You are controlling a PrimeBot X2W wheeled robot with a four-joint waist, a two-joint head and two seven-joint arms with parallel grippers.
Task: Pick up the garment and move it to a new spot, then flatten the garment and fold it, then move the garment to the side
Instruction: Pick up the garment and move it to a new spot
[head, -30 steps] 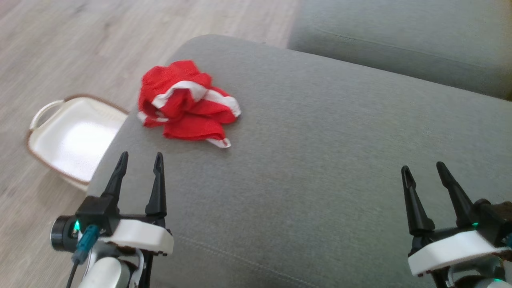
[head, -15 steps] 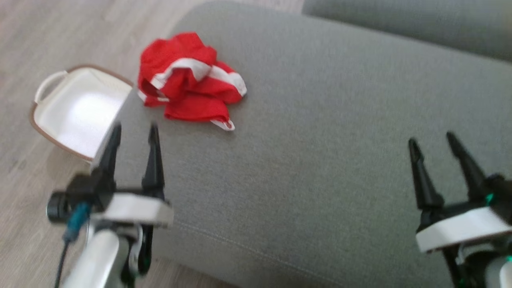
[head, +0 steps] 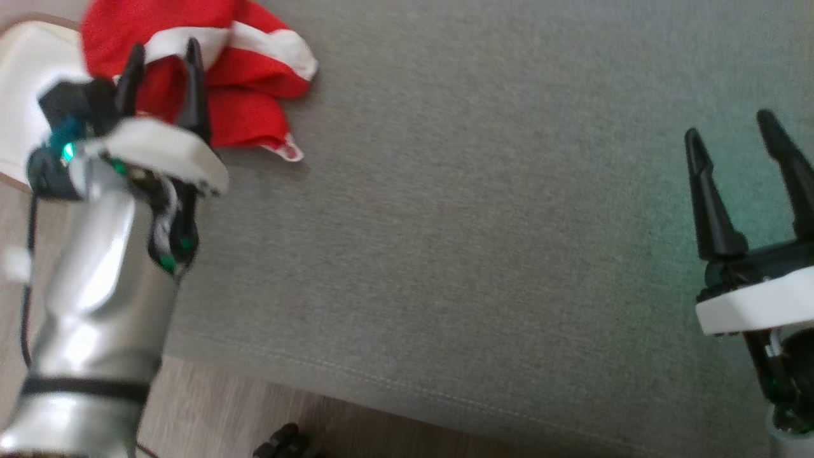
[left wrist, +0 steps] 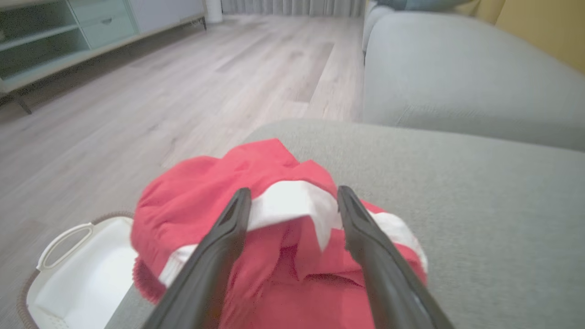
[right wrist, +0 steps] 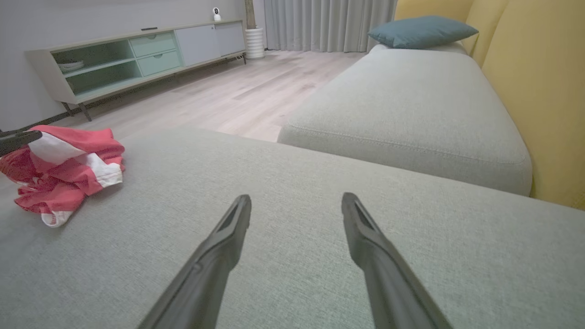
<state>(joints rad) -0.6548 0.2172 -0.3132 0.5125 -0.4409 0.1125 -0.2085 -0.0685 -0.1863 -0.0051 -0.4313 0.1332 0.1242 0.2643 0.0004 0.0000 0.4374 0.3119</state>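
The garment [head: 248, 70], red with white bands, lies crumpled near the left edge of the grey sofa cushion [head: 477, 222]. My left gripper [head: 163, 52] hangs open over it, its fingers straddling a white band of the garment [left wrist: 292, 237] without closing on it. In the right wrist view the garment [right wrist: 64, 169] sits far left. My right gripper [head: 731, 124] stands open over bare cushion at the right, with nothing between its fingers [right wrist: 361, 228].
A white basket [left wrist: 82, 274] with a brown rim sits on the wood floor [left wrist: 137, 105] just left of the cushion. A second grey cushion [right wrist: 411, 105] lies beyond, with a teal pillow [right wrist: 422, 29] and a yellow backrest [right wrist: 539, 91]. A low cabinet [right wrist: 137, 55] lines the far wall.
The head camera has tilted down and shifted. My left arm has reached forward, bringing its open fingers over the garment. The right gripper stays open over the cushion.
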